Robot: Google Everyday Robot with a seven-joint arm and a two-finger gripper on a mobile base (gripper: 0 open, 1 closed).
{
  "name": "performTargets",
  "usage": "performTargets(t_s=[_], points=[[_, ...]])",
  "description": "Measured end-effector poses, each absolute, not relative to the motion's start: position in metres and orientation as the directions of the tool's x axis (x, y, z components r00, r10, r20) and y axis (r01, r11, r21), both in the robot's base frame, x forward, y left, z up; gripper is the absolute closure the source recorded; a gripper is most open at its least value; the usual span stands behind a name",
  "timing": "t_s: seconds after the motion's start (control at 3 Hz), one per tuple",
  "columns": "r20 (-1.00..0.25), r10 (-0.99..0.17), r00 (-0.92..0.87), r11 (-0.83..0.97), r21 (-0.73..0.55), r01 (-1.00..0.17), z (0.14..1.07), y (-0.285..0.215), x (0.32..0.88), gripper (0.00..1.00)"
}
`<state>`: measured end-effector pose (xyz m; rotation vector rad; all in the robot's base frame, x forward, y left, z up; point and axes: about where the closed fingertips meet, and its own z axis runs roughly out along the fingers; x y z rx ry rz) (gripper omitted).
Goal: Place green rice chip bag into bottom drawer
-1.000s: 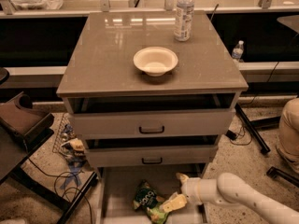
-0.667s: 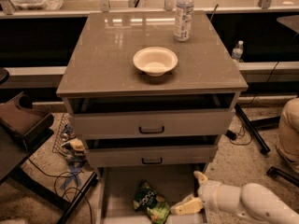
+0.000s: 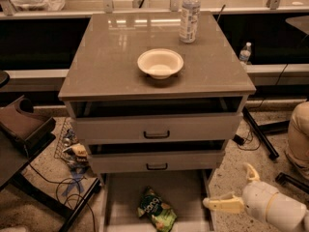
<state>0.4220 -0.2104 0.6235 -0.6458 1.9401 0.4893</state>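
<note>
One bag (image 3: 157, 209) lies flat on the drawer (image 3: 125, 197) floor, below the table's (image 3: 96, 76) front edge, so it looks delivered; the hand (image 3: 227, 184), spread wide and empty, sits just outside the drawer's right rail, clear of the bag

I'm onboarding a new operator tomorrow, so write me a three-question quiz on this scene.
1. True or false: the green rice chip bag lies inside the bottom drawer.
2. Where is the end effector? A) over the bowl; B) by the bottom drawer's right side, apart from the bag; C) clamped on the water bottle.
3. Fill in: the end effector's fingers are ____ (open/shut).
Key: 1 true; 2 B; 3 open.
</note>
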Motion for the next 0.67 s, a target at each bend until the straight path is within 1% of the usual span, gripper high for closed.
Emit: performTargets(t_s=[0.33,0.67], points=[[-0.929,-0.226,-0.292,0.847,-0.039,-0.530,0.706,-0.236,0.421,0.00],[-0.933,-0.255,-0.254,0.871,-0.108,-0.479,0.758,-0.243,0.419,0.00]])
